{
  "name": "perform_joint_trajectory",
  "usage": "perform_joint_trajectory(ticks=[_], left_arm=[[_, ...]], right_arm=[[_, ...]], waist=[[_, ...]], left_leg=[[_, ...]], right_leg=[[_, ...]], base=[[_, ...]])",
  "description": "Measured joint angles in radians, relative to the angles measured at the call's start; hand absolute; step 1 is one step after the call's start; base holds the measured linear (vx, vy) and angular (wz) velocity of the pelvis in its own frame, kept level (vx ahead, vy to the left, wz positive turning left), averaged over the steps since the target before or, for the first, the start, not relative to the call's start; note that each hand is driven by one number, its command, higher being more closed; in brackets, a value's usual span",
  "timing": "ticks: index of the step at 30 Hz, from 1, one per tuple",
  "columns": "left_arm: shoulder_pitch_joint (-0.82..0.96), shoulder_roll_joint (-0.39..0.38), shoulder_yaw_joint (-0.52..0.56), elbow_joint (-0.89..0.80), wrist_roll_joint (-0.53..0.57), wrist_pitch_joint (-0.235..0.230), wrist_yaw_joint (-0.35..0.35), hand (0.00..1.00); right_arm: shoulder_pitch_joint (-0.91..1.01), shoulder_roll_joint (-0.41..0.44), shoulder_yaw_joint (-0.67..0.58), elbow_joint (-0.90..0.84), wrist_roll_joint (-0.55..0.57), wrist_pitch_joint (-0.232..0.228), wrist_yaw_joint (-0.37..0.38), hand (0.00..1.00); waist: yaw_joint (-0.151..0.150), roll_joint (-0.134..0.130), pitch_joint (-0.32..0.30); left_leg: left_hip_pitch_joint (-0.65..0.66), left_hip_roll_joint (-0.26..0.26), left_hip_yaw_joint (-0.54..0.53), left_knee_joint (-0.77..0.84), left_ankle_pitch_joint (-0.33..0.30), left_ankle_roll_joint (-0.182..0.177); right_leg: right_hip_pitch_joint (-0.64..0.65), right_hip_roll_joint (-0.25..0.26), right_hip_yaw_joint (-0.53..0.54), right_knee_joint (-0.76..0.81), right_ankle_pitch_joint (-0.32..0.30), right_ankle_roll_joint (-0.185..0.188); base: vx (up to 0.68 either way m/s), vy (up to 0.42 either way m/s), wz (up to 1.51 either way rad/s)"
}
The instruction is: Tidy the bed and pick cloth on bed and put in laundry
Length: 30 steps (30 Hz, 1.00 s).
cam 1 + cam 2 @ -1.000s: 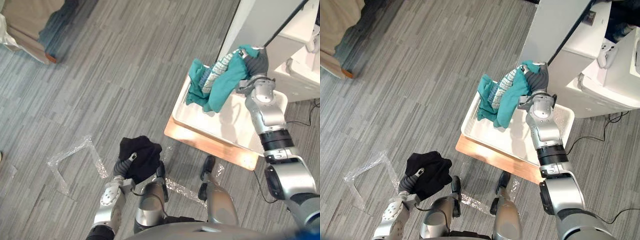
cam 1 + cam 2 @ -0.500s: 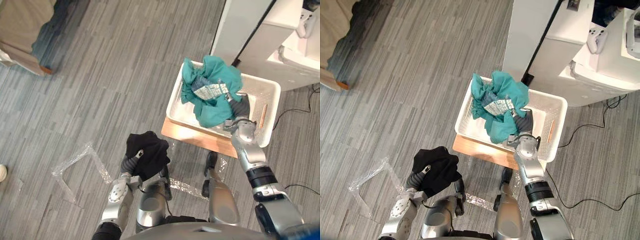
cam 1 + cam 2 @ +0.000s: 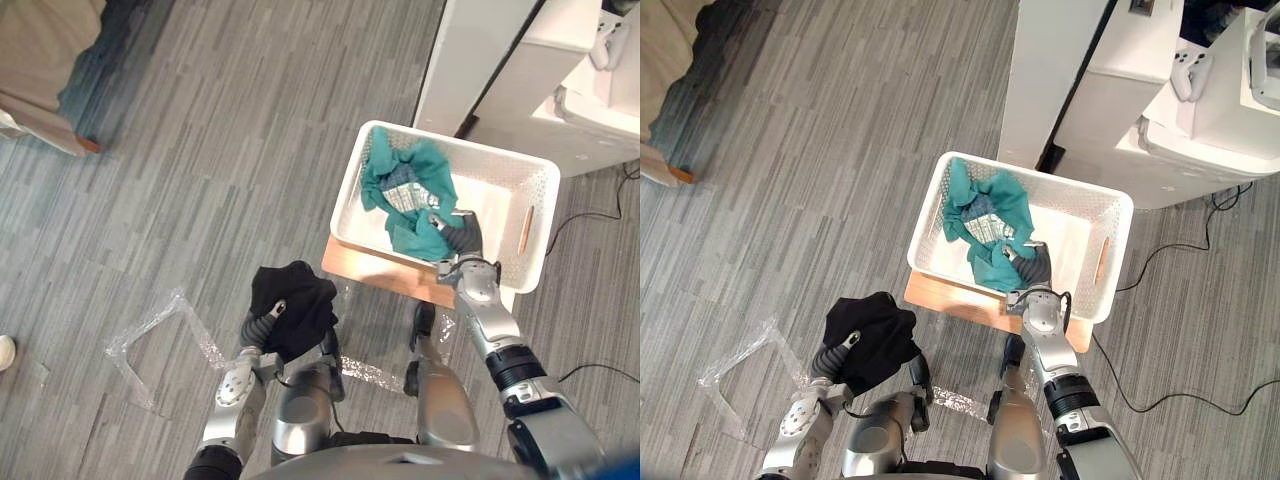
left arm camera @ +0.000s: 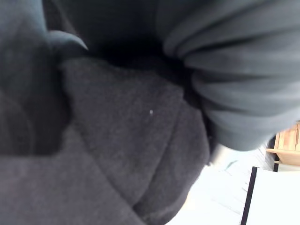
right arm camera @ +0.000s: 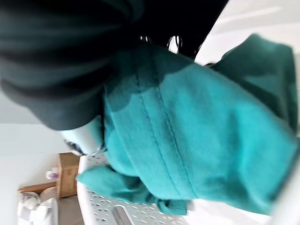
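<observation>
Teal cloth [image 3: 405, 190] lies bunched inside the white laundry basket [image 3: 348, 188], in its left half, so count that piece as delivered. Your right hand [image 3: 462, 238] sits at the basket's near rim, touching the teal heap. Whether it grips or has let go you cannot tell, since cloth covers it. Your left hand [image 3: 272, 312] is low and left of the basket, well apart from it, curled round a balled black cloth [image 3: 298, 295] held off the floor. Left to do, by my read: clear the right hand, drop the black cloth in the basket, then tidy the bed [image 3: 45, 60], far left of the basket.
</observation>
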State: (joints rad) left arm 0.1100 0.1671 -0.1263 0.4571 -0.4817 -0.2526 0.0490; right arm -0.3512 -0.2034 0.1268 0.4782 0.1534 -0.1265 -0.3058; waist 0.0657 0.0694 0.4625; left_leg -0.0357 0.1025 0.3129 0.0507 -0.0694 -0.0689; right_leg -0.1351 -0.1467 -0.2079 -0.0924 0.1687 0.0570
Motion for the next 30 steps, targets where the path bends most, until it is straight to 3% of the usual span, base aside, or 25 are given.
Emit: perform_joint_trajectory(ticks=[5,10,13,20,24,30], left_arm=[[0.002,0.0,0.001,0.0,-0.005,0.002,0.001,1.0],[0.039,-0.001,0.018,-0.021,-0.009,0.013,0.002,1.0],[0.084,-0.002,0.056,-0.071,-0.009,0.041,0.005,1.0],[0.152,-0.007,0.169,-0.079,-0.009,0.05,0.045,1.0],[0.164,-0.007,0.242,-0.081,-0.009,0.018,0.07,1.0],[0.131,0.014,0.315,-0.152,-0.009,-0.046,0.081,1.0]], right_arm=[[0.046,0.005,-0.004,0.01,0.0,-0.024,-0.003,0.0],[0.215,0.018,-0.023,-0.073,-0.019,-0.045,-0.022,0.0],[0.327,0.049,-0.077,-0.156,-0.026,-0.068,-0.043,0.0],[0.523,0.096,-0.237,-0.281,-0.06,-0.102,-0.085,0.0],[0.616,0.104,-0.33,-0.277,-0.06,-0.096,-0.09,0.0],[0.702,0.104,-0.353,-0.171,-0.138,-0.046,0.009,0.0]], waist=[[0.005,-0.009,-0.03],[-0.001,-0.023,-0.115],[-0.016,-0.05,-0.181],[-0.042,-0.067,-0.262],[-0.059,-0.063,-0.291],[-0.078,-0.067,-0.338]], left_leg=[[0.011,0.0,-0.008,-0.019,0.011,-0.001],[0.057,-0.001,-0.015,-0.049,0.012,-0.001],[0.089,-0.001,-0.013,-0.066,0.011,-0.002],[0.135,0.0,0.0,-0.087,0.009,-0.003],[0.165,0.001,0.007,-0.102,0.01,-0.005],[0.203,0.002,0.029,-0.119,0.009,-0.005]], right_leg=[[0.007,0.002,-0.009,-0.001,0.0,0.0],[0.043,0.004,-0.021,-0.002,-0.007,0.009],[0.067,0.004,-0.023,-0.003,-0.014,0.014],[0.109,0.001,-0.028,-0.004,-0.039,0.024],[0.128,0.004,-0.028,-0.003,-0.042,0.022],[0.151,0.005,-0.02,-0.004,-0.045,0.023]], base=[[0.0,-0.013,0.06],[0.03,0.003,0.02],[0.0,0.0,0.0],[0.0,-0.002,0.0],[0.01,-0.006,-0.05],[-0.01,-0.007,-0.05]])
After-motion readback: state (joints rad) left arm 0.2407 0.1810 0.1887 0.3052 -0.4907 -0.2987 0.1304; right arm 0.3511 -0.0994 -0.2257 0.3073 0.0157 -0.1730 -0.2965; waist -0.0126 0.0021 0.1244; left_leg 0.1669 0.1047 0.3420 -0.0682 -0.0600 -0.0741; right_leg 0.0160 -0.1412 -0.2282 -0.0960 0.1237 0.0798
